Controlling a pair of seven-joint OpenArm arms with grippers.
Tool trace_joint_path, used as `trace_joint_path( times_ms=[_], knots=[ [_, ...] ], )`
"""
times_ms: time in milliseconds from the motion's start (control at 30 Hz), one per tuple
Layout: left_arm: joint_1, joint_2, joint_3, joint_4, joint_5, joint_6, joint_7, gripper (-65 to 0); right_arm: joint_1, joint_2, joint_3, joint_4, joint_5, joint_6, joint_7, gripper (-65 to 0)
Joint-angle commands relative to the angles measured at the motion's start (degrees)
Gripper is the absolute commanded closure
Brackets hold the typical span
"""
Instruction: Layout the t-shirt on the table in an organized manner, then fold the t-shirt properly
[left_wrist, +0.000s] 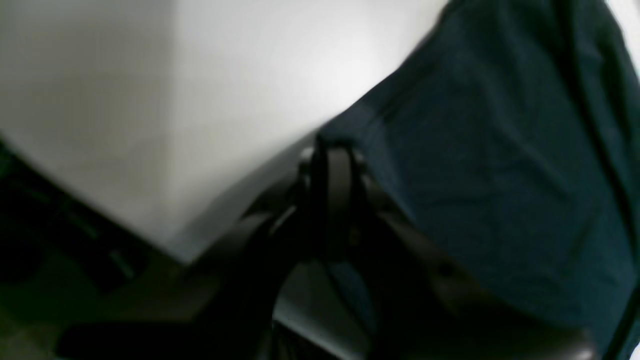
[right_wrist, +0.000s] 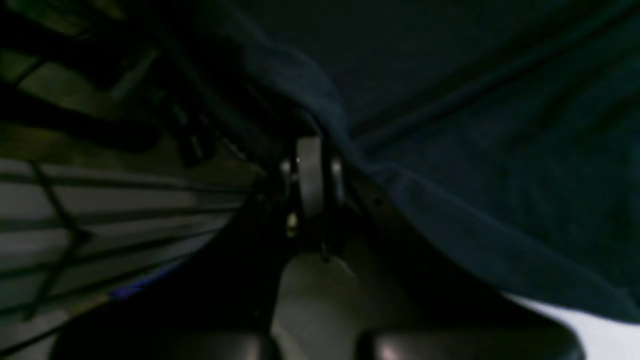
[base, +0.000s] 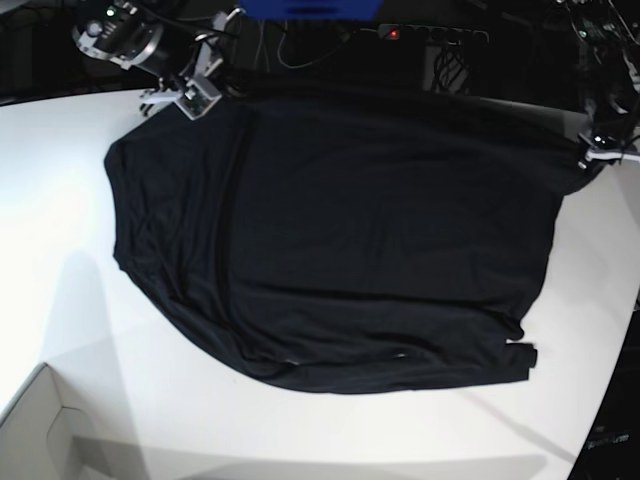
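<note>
The black t-shirt (base: 350, 230) lies spread wide on the white table (base: 60, 200), its far edge stretched along the back between my two grippers. In the base view my right gripper (base: 215, 88) is at the shirt's back-left corner and my left gripper (base: 592, 152) is at its back-right corner. Seen from the left wrist, the left gripper (left_wrist: 334, 147) is shut on a corner of the t-shirt (left_wrist: 500, 175) well above the table (left_wrist: 200, 75). From the right wrist, the right gripper (right_wrist: 312, 145) is shut on a hem of the t-shirt (right_wrist: 475, 125).
A white box corner (base: 40, 430) stands at the front left. Cables and a power strip (base: 430, 35) run behind the table's back edge. The table's curved edge falls away at the right, close to the left gripper.
</note>
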Motion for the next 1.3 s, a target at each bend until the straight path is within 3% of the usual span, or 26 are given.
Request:
trace_joint_path(
  times_ms=[0,533,867,1067,1267],
  knots=[
    [-0.1,-1.1,-0.4,0.8,-0.2,-0.4,-1.4,-0.1,0.0,0.5,0.5,0.9,0.5,0.0,1.3,0.0],
    [-2.0,-1.2,2.8,-3.1,-0.1,-0.4,-1.4,-0.1,3.5,0.4,0.4,0.5,0.2,0.0,1.1,0.0],
    [-5.7,-1.2,3.5,-3.2,0.0,-0.2,-1.4,-0.1,11.3,0.2,0.1,-0.5,0.1,0.0,-6.9,0.0],
    [-10.2,-0.8,3.6,-3.2,5.6,-0.3,-1.4,-0.1,15.7,0.2,0.0,-4.2,0.1,0.0,-8.2,0.0],
    [-13.3,-1.0,8.3,-3.3,7.6,-0.3,-1.5,-0.1,18.8,0.2,0.2,-7.7,0.1,0.0,-8.2,0.0]
  ],
)
